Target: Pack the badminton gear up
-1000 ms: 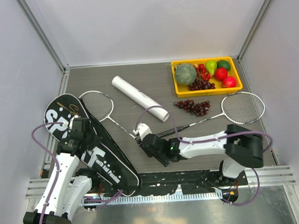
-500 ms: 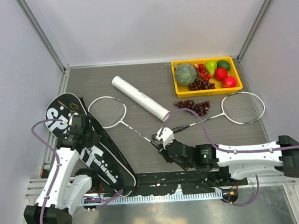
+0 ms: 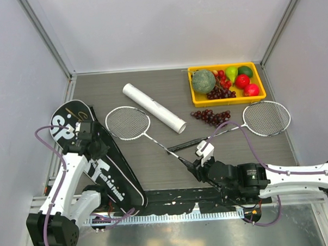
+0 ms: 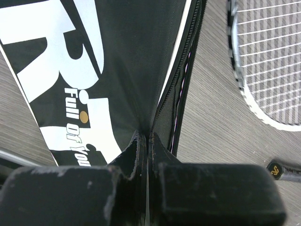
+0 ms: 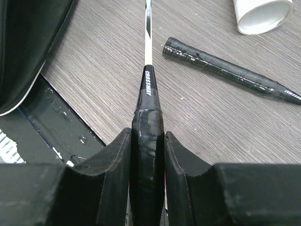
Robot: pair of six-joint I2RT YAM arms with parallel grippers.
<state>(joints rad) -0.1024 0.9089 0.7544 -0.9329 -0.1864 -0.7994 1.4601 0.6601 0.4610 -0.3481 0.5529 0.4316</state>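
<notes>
Nearest the desk's front edge, our right fingers (image 5: 115, 165) are clenching the black handle (image 5: 147, 127) of one silver-headed racket (image 3: 127, 123). Its thin shaft is running away leftward to a head that is held up off the desk just beside the bag. On the left, our left fingers (image 4: 129, 157) are pinching tight on the zippered edge of the black racket bag (image 3: 115, 179) lettered "SPORT", which is lying along the left side of the desk (image 3: 155, 169). Just past the clenched handle, the second racket (image 3: 266, 118) is lying loose on the desk, its handle near ours and its head over on the right. Farther back, the long white tube (image 3: 154, 107) is lying diagonally, its open end near that loose handle. A dark red grape bunch (image 3: 211, 116) is sitting just in front of the yellow tray (image 3: 228, 100) of fruit at the far right
</notes>
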